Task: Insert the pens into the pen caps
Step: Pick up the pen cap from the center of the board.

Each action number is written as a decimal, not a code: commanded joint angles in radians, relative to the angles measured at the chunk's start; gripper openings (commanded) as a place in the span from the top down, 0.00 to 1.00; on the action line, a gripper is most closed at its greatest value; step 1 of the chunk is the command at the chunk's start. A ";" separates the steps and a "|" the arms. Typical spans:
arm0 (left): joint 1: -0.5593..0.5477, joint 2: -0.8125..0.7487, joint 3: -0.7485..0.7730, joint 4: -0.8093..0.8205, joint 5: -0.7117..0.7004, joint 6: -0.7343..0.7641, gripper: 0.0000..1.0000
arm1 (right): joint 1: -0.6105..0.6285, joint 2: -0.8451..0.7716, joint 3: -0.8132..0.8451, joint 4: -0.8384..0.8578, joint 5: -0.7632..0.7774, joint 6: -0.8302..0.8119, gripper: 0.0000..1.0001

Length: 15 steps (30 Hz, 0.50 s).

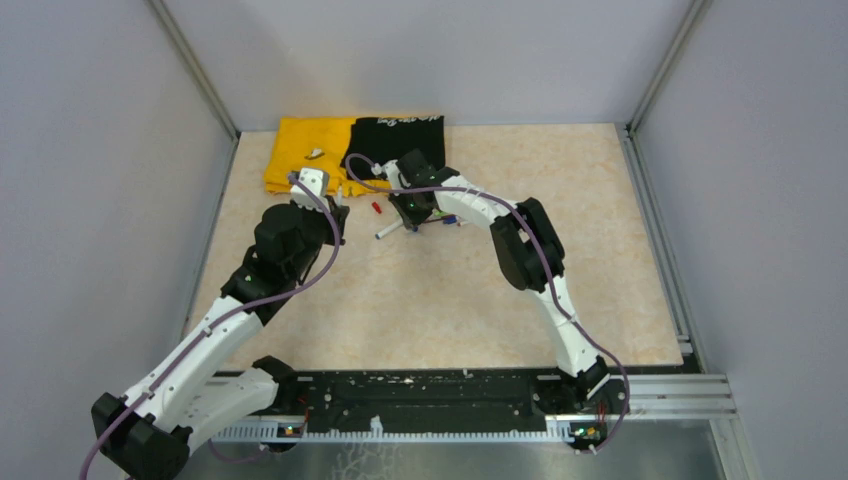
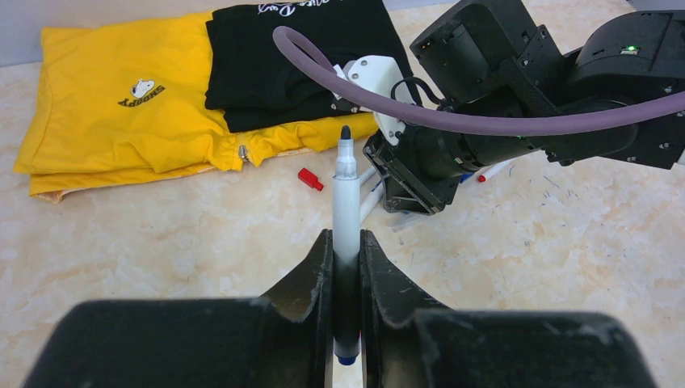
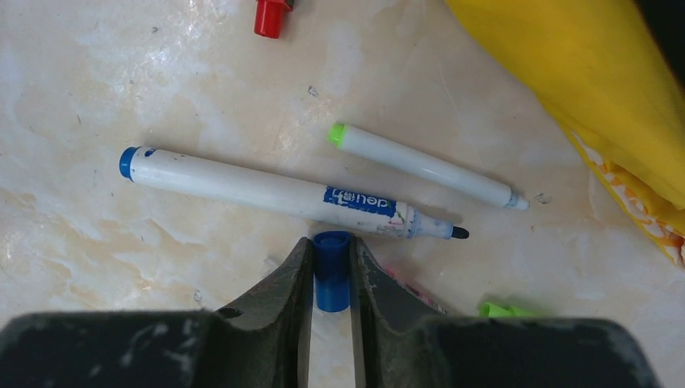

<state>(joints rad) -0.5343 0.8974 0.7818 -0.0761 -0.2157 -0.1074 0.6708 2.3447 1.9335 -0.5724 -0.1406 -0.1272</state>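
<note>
My left gripper (image 2: 346, 238) is shut on a white pen (image 2: 346, 194) that stands up out of the jaws, bare dark tip upward, blue end below. My right gripper (image 3: 331, 241) is low over the table, its jaws closed against a blue pen cap (image 3: 331, 283). Just beyond that cap lie a white pen with a blue end (image 3: 266, 192) and a thinner pen with a green end (image 3: 428, 167), both uncapped. A red pen cap (image 3: 271, 16) lies farther off, and a green cap (image 3: 501, 309) sits to the right. From above, both grippers (image 1: 338, 215) (image 1: 412, 218) are close together.
A folded yellow shirt (image 1: 305, 150) and a black shirt (image 1: 400, 135) lie at the back of the table, just behind the pens. The yellow cloth's edge (image 3: 582, 89) is close to my right gripper. Grey walls enclose the table on three sides.
</note>
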 commanded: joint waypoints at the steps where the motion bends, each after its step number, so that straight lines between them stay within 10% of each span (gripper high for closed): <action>1: 0.001 0.001 0.008 0.003 0.012 0.008 1.00 | -0.006 -0.011 0.035 0.000 -0.017 -0.004 0.85; 15: 0.006 -0.007 -0.023 0.098 0.108 -0.025 1.00 | -0.005 -0.438 -0.338 0.345 -0.058 0.143 1.00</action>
<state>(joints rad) -0.5343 0.9009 0.7715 -0.0498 -0.1753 -0.1146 0.6708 2.1132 1.6787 -0.4137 -0.1867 -0.0643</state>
